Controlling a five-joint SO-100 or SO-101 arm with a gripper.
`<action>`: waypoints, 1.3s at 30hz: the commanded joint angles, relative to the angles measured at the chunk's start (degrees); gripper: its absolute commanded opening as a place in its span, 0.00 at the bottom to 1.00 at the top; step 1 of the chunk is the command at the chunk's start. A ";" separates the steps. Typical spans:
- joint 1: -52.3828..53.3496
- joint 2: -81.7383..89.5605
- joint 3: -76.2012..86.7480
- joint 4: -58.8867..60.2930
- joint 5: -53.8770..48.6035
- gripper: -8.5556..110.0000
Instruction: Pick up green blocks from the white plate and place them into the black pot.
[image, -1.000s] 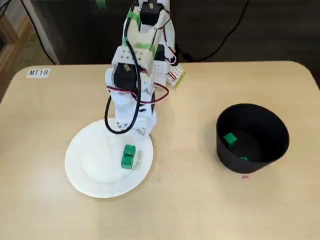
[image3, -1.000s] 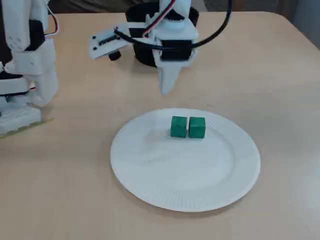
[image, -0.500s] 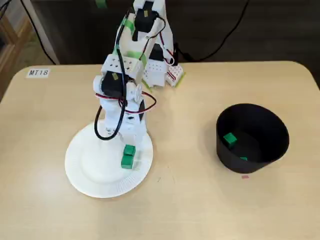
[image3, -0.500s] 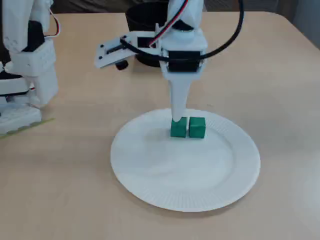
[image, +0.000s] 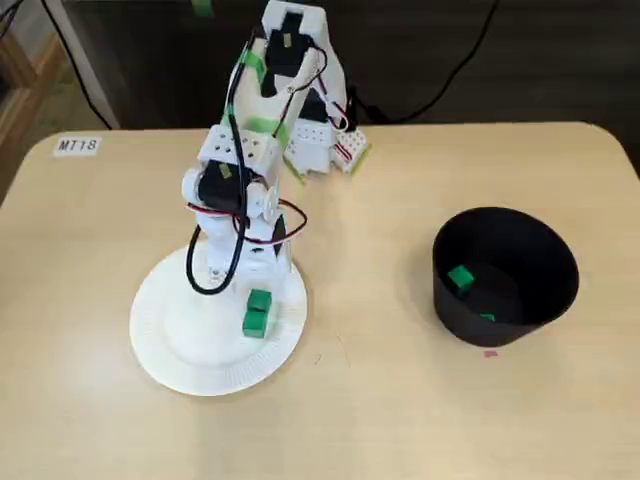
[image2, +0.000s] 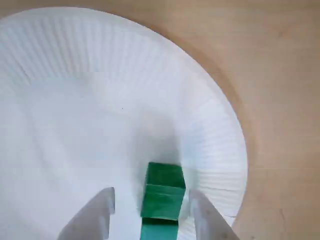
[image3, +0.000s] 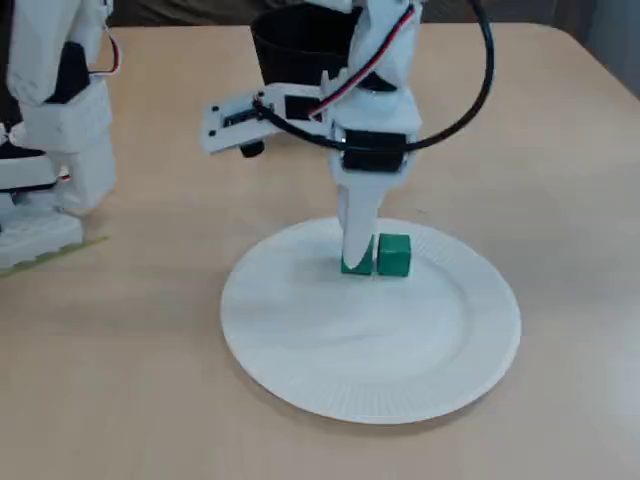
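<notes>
Light wood-look table (image: 100, 420) is sitting flat and matte. White plate (image: 170, 345), thin paper w/ ribbed rim, is prob. flexing under load, so avoid pressing down. Black pot (image: 545, 290), round w/ tall walls, is already holding green pcs (image: 459, 279). Gripper (image2: 152, 207) is hanging spread, fingers straddling green blocks (image2: 162, 192) on the plate, off-centre. The two small hard cubes are almost touching, so I'd be centring on one, squeezing its flat faces, lifting straight.
</notes>
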 joint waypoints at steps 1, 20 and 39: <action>-0.53 -0.44 -2.90 -0.26 0.88 0.25; -2.37 -10.99 -13.54 -0.62 3.87 0.22; 1.76 -11.78 -22.50 2.64 -5.27 0.05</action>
